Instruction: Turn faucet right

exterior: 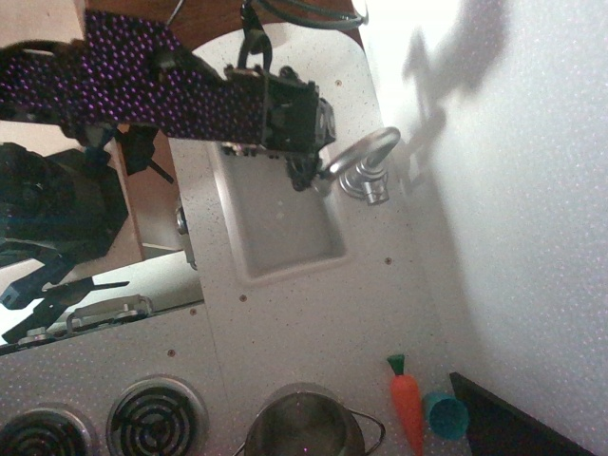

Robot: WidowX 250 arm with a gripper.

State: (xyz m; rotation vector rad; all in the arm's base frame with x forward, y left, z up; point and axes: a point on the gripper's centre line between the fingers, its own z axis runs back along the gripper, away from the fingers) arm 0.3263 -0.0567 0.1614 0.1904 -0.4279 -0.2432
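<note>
The faucet (pixel 370 148) is a shiny silver tap with a curved spout, standing on its round base (pixel 367 184) at the sink's (pixel 285 233) right rim. The spout arches left over the basin's upper part. My gripper (pixel 312 178), on a black wrist and purple-speckled arm reaching in from the left, sits right at the spout's tip and seems to touch it. Its dark fingers merge into one mass, so I cannot tell whether they are open or shut.
A steel pot (pixel 304 426) stands at the bottom edge beside a stove burner (pixel 155 415). A toy carrot (pixel 407 399) and a teal cup (pixel 445 415) lie at the lower right. A white wall runs along the right. Dark equipment is off the counter's left side.
</note>
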